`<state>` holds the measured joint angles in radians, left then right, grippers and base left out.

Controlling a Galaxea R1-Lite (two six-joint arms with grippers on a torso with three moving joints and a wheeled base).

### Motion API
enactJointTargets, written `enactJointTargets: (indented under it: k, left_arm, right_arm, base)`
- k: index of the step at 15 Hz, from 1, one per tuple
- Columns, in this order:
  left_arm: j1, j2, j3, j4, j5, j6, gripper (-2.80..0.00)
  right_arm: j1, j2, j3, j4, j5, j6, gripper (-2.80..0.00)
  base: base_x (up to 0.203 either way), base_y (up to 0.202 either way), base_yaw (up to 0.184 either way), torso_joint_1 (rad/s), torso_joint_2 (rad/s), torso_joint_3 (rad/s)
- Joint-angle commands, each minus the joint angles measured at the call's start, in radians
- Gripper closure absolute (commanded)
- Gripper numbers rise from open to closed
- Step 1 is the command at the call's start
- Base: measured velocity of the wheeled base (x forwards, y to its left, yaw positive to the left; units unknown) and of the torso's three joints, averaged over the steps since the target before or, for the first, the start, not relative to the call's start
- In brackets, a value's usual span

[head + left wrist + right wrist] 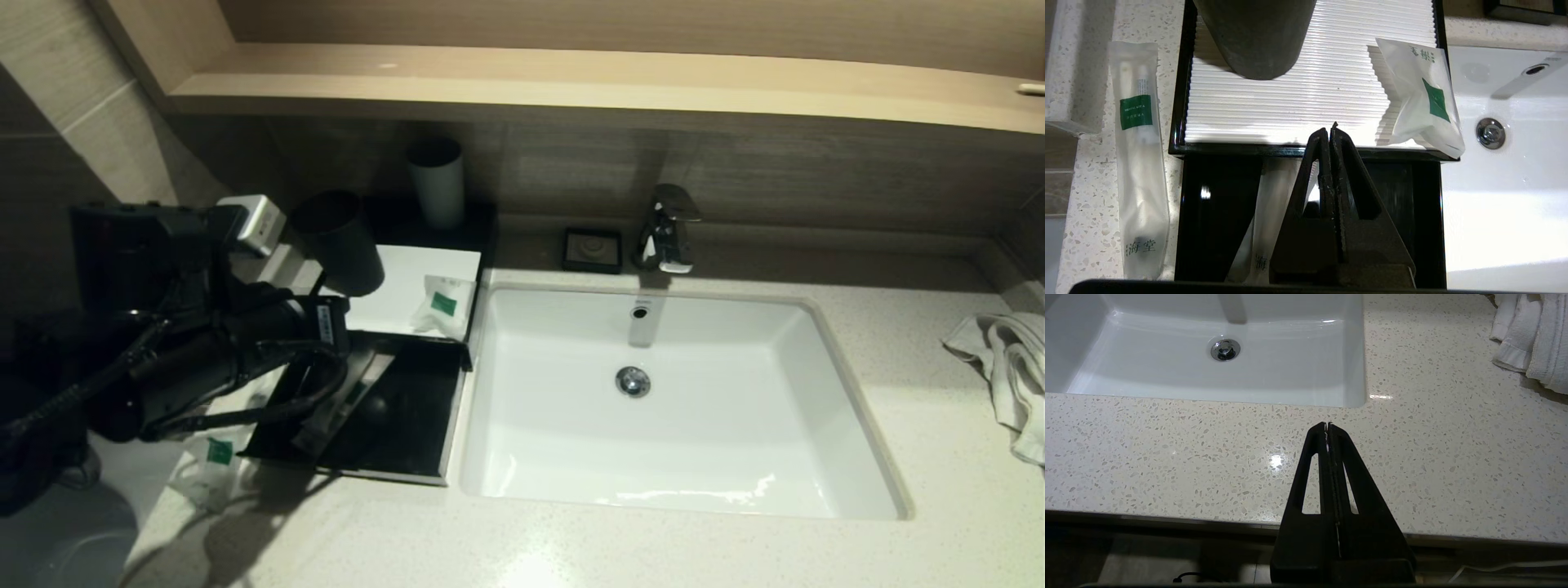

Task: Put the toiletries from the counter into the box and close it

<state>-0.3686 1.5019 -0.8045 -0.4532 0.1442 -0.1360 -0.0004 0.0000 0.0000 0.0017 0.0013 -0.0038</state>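
Left wrist view: ribbed white box point(1290, 102) panel

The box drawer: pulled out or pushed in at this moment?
Pulled out. The drawer extends toward the camera from under the box's white top panel, and a long sachet lies inside it.

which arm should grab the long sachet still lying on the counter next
Left. The left gripper hangs shut over the open drawer, beside the long sachet. The right gripper is parked, shut, across the sink.
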Motion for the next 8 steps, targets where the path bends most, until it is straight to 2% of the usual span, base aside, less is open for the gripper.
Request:
enactJointTargets:
  k: [1, 3, 8]
  left_arm:
    - [-0.036, 0.046, -0.034, -0.004, 0.072, -0.018, 0.0]
    - [-0.074, 0.056, -0.061, 0.001, 0.107, -0.051, 0.0]
    - [-0.107, 0.077, -0.09, 0.019, 0.118, -0.06, 0.0]
  right_arm:
    - [0.0, 0.0, 0.0, 0.0, 0.0, -0.001, 0.0]
    - [-0.001, 0.0, 0.0, 0.0, 0.0, -0.001, 0.0]
    - [0.0, 0.0, 0.0, 0.0, 0.0, -0.001, 0.0]
  base:
    - [0.0, 0.0, 0.0, 0.0, 0.0, 0.0]
    - [0.0, 0.0, 0.0, 0.0, 0.0, 0.0]
    - [0.0, 0.0, 0.0, 0.0, 0.0, 0.0]
